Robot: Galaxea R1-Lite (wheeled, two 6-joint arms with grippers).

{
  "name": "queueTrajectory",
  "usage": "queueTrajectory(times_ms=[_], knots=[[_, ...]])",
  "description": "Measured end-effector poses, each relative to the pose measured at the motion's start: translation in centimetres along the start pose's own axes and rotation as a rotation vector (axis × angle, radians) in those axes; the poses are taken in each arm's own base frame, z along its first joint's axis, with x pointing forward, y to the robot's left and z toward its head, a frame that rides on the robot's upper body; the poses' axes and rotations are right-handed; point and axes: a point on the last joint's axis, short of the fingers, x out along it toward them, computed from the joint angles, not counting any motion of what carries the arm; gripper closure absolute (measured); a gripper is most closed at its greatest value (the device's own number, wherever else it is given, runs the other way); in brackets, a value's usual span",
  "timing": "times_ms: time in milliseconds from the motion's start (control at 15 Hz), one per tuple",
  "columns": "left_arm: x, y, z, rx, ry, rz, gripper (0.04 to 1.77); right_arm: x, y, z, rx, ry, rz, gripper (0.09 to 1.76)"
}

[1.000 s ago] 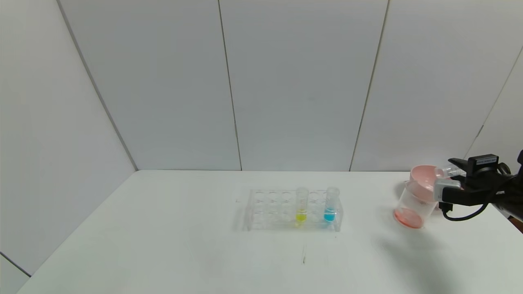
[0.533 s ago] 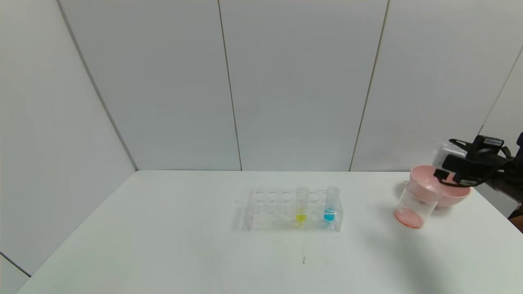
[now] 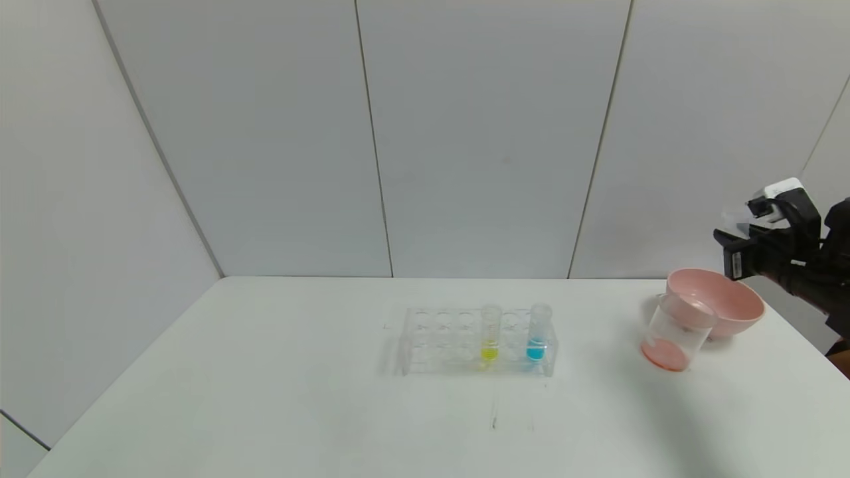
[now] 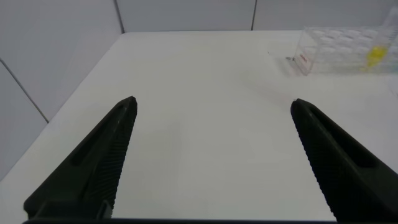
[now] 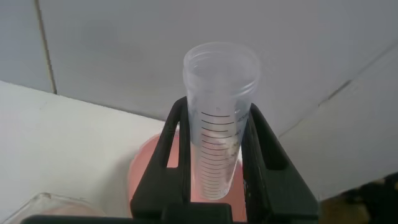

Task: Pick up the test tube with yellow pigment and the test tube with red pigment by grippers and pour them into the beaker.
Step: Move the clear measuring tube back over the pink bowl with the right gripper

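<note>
Above pink bowl [image 3: 720,307], right hand [image 5: 214,162] clamped on emptied red-pigment tube [image 5: 219,118]; left hand [image 4: 214,155] spread apart.

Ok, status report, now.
Right gripper shut on emptied test tube, above pink bowl. Left gripper open, idle. Beaker holds red; yellow tube racked.

Three test tubes: one empty in the right gripper [image 5: 217,163], one yellow [image 3: 490,333] and one blue [image 3: 537,332] in the single rack [image 3: 438,338] well off to its side. One beaker [image 3: 676,332] and one pink bowl [image 3: 724,307] sit below the pincer. Two grippers, counting the left gripper [image 4: 214,158].
</note>
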Motion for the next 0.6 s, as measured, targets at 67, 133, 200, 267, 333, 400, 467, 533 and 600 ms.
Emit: queueTrajectory(times_ms=[67, 133, 200, 267, 333, 400, 467, 533, 600], knots=[[0.0, 0.0, 0.0, 0.000, 0.000, 0.000, 0.05, 0.1, 0.0, -0.8, 0.060, 0.033, -0.021, 1.32], [0.0, 0.0, 0.0, 0.000, 0.000, 0.000, 0.05, 0.3, 0.1, -1.5, 0.102, 0.054, -0.030, 1.32], [0.0, 0.0, 0.0, 0.000, 0.000, 0.000, 0.05, 0.4, 0.3, -1.9, 0.136, 0.061, -0.031, 1.32], [0.0, 0.0, 0.0, 0.000, 0.000, 0.000, 0.05, 0.5, 0.4, -2.4, 0.164, 0.070, -0.034, 1.32], [0.0, 0.0, 0.0, 0.000, 0.000, 0.000, 0.05, 0.6, 0.6, -2.9, 0.184, 0.074, -0.036, 1.32], [0.0, 0.0, 0.0, 0.000, 0.000, 0.000, 0.05, 0.7, 0.8, -3.5, 0.199, 0.079, -0.037, 1.32], [0.0, 0.0, 0.0, 0.000, 0.000, 0.000, 0.05, 0.8, 0.9, -4.0, 0.216, 0.076, -0.039, 1.32], [0.0, 0.0, 0.0, 0.000, 0.000, 0.000, 0.05, 0.9, 1.1, -4.4, 0.227, 0.078, -0.039, 1.32], [0.0, 0.0, 0.0, 0.000, 0.000, 0.000, 0.05, 1.0, 1.3, -4.9, 0.232, 0.089, -0.036, 1.32]])
